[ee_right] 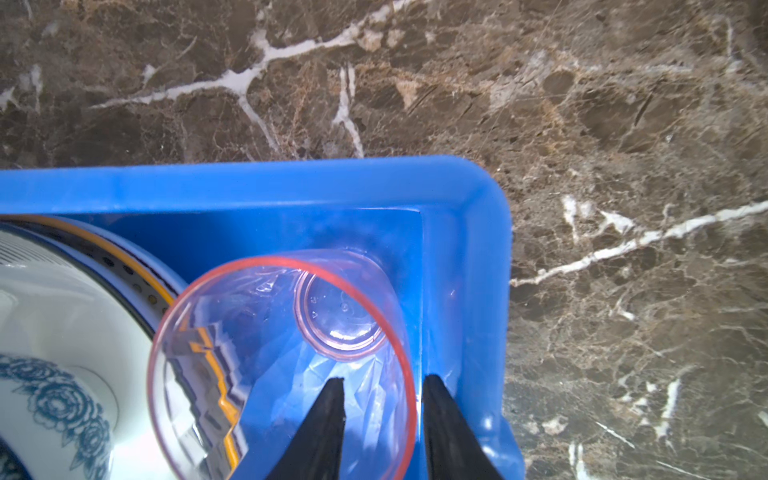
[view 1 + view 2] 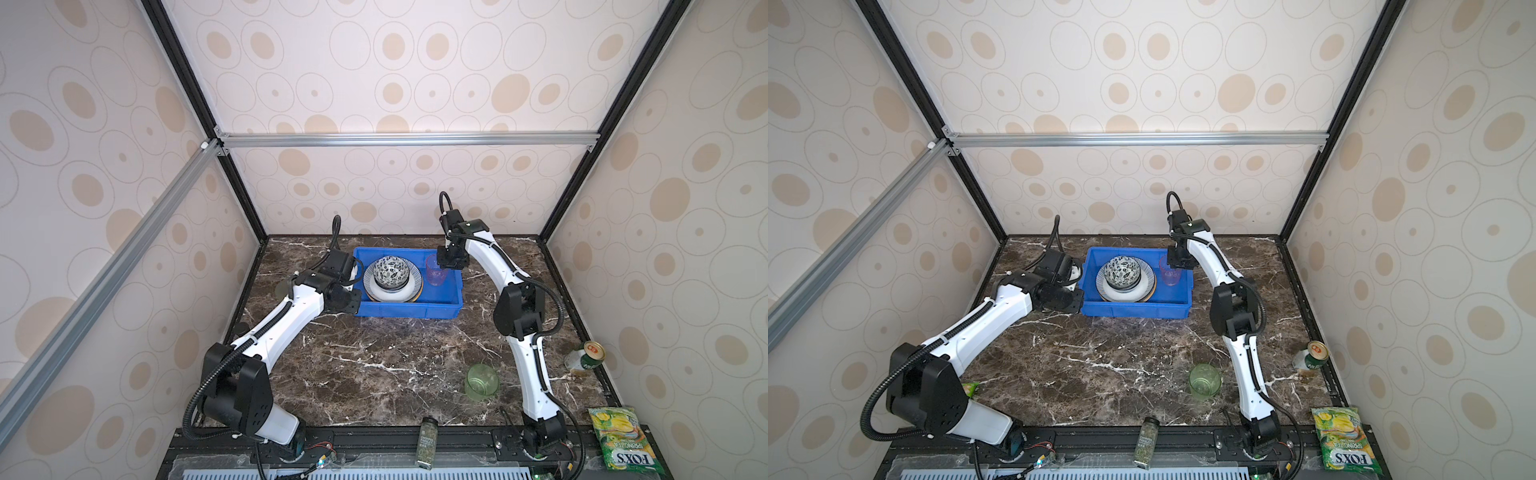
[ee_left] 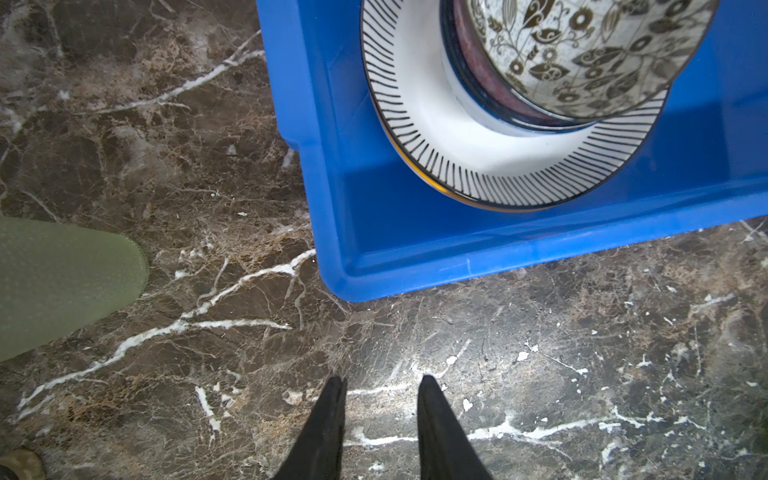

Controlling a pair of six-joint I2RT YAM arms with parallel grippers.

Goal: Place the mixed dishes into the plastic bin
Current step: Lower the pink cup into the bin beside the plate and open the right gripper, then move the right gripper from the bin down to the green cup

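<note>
Green translucent plastic is what is left outside: the green cup (image 2: 482, 382) stands, mouth up as far as can be told, on the marble tabletop (image 2: 374, 365) near the front, well apart from the plastic bin (image 2: 409, 309). It should be light, thin-walled and stiff enough to pinch, yet smooth and apt to slip or tip. I would take it by the rim, one finger inside and one outside. Further back, the left gripper (image 3: 382, 382) hovers over bare marble just beside the bin's left end, its jaws spread a little with nothing between them. In the bright blue, low-walled bin lies a stack of plates with the striped-rim plate (image 2: 369, 277) uppermost. It bears nested bowls, the black-and-white leaf bowl (image 2: 390, 268) on top. At the bin's right end the pink cup (image 1: 282, 357) stands upright just beside the stack, clear and faceted with a rosy lip. The right gripper (image 1: 384, 378) straddles its wall, jaws apart, not pinching.
</note>
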